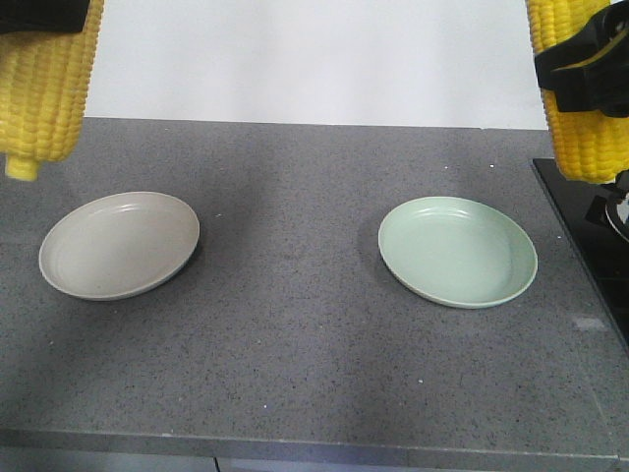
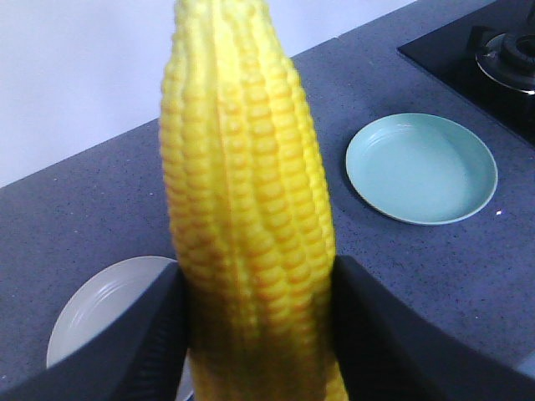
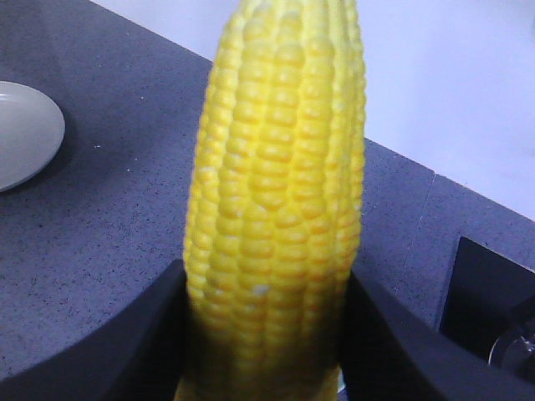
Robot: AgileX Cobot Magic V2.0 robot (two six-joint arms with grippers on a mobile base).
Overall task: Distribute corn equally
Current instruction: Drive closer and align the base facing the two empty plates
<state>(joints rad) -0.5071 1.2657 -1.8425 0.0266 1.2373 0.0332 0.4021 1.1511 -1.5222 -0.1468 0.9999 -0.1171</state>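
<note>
As both plates stand bare, the step in hand is judged to be the carry and set-down of one cob to each. The left end effector (image 2: 259,334) is clamped on the left cob (image 2: 247,192), its dark fingers (image 2: 125,342) pressing either flank. The right end effector (image 3: 263,334) pinches the right cob (image 3: 276,184) in the same way. In the front view each cob hangs near upright and clear of the worktop (image 1: 295,344). The left one is at the upper left, pale stub downward, nearer the camera than the beige plate (image 1: 118,246). The right one is at the right edge, nearer the camera than the black hob (image 1: 580,226) and the green plate (image 1: 457,251).

Recommendation: bring each arm forward and inward until its cob is over the plate's centre, tip the wrist so the cob lies nearer level, lower it into the dish, and only then part the fingers. Released upright, a tapered cob would likely topple and roll over the shallow rim. The right arm should keep clear of the hob when descending.

Pose: both arms are held high with their grips slanted well forward — set wide apart, one at each side edge.
</note>
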